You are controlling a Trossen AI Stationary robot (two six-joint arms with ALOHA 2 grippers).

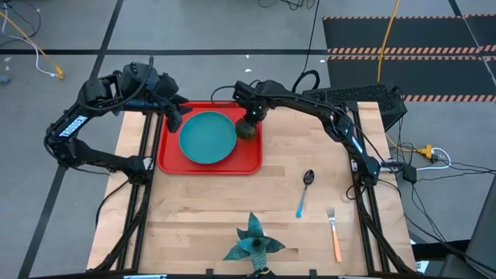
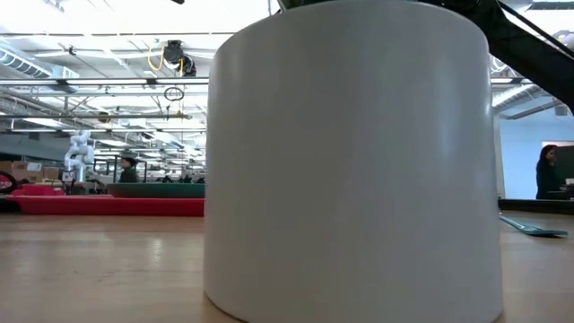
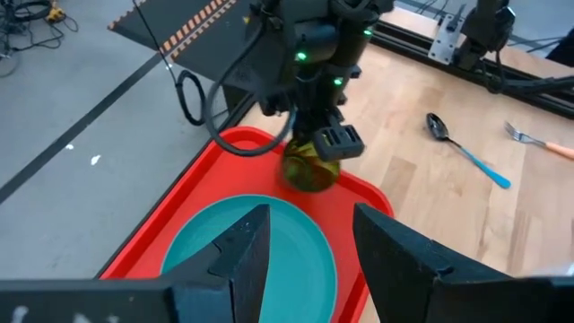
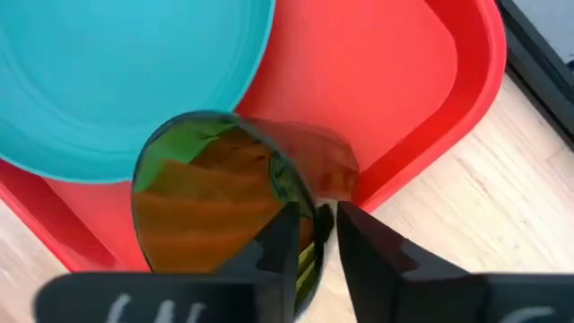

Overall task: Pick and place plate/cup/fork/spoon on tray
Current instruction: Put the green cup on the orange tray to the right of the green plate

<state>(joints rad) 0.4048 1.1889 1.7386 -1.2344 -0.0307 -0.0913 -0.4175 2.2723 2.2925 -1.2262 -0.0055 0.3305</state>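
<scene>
High view shows the right gripper over the far right corner of the red tray, its jaws pinching the rim of the olive cup, which sits inside the tray just beside the teal plate. The left gripper hangs over the tray's far left edge, jaws spread. Well apart on the bare table lie the blue-handled spoon and, nearer the right edge, the orange-handled fork.
</scene>
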